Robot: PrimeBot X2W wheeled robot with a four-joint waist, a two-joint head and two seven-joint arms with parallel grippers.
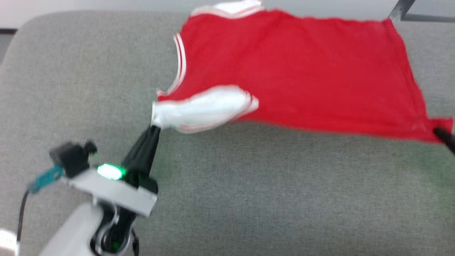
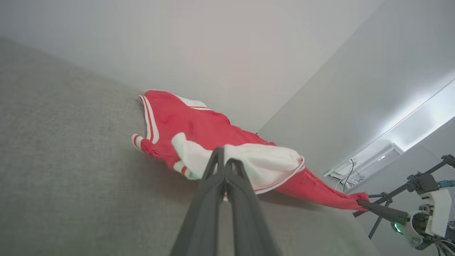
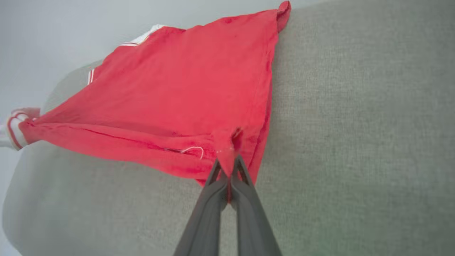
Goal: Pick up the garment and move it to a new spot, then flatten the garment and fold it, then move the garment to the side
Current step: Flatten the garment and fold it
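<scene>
The garment (image 1: 295,67), a red jersey with white sleeves and red-white striped trim, is stretched out over the grey cushion (image 1: 227,192), plain red side up. My left gripper (image 1: 153,128) is shut on the white sleeve (image 1: 206,108) at the garment's near left corner; in the left wrist view the left gripper (image 2: 224,160) pinches that white sleeve (image 2: 266,163). My right gripper (image 1: 438,131) shows at the right edge, shut on the red hem corner. In the right wrist view the right gripper (image 3: 227,165) clamps a bunched bit of red hem of the garment (image 3: 185,92), the near edge lifted off the cushion.
The grey cushion (image 3: 355,124) runs wide on all sides, with bare fabric between me and the garment. A pale wall (image 2: 213,46) stands behind it. A dark metal leg (image 1: 401,9) shows at the top right.
</scene>
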